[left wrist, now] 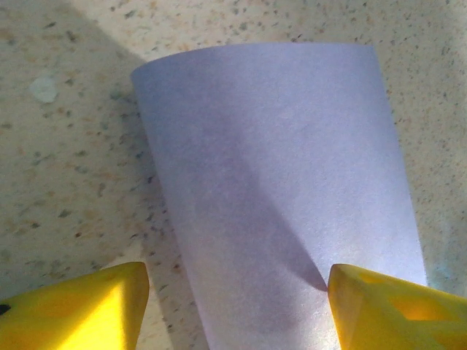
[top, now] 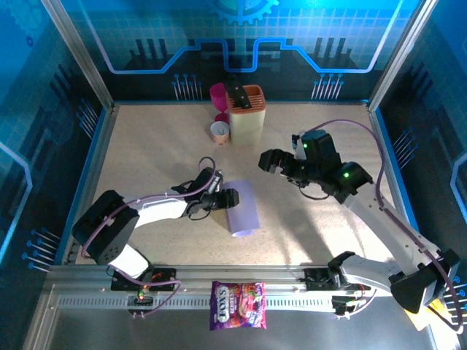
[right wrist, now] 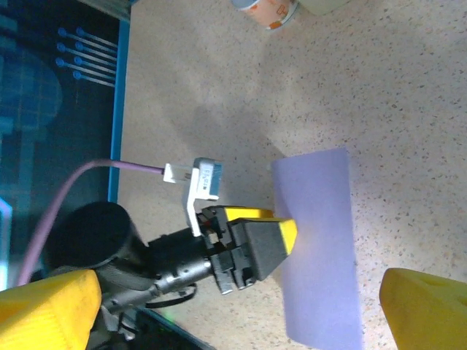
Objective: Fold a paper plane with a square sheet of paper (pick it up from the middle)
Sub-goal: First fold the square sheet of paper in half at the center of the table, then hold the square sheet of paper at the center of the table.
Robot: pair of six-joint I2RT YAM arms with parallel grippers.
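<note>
Two arms: one stands at each side of the surface (top: 146,146), with the paper between them.
Left arm (top: 157,211): it lies low and reaches across to the left edge of the paper. I think it is there to press or pinch the fold.
Left jaws: apart and clamped on nothing. One yellow fingertip (left wrist: 80,310) is over bare surface. The other is over the edge of the paper.
Square sheet of paper (top: 242,208): it lies curled over in a loose bend near the middle of the surface. It is long and thin now, not square, so it looks loosely folded over once.
Paper and left jaws: the paper runs out ahead from between the two fingertips. I cannot tell if they touch it or hang just above it.
Things at the back: a pink cup (top: 217,95), a paper cup (top: 219,131) and a holder (top: 248,113) stand well apart from the paper, out of the way.
Right arm (top: 379,215): it is up off the surface, to the right of the paper and apart from it. It seems to wait for its turn.
Right jaws: wide apart and holding nothing.
Job so far: only a start, I think. No pointed nose is made yet.
</note>
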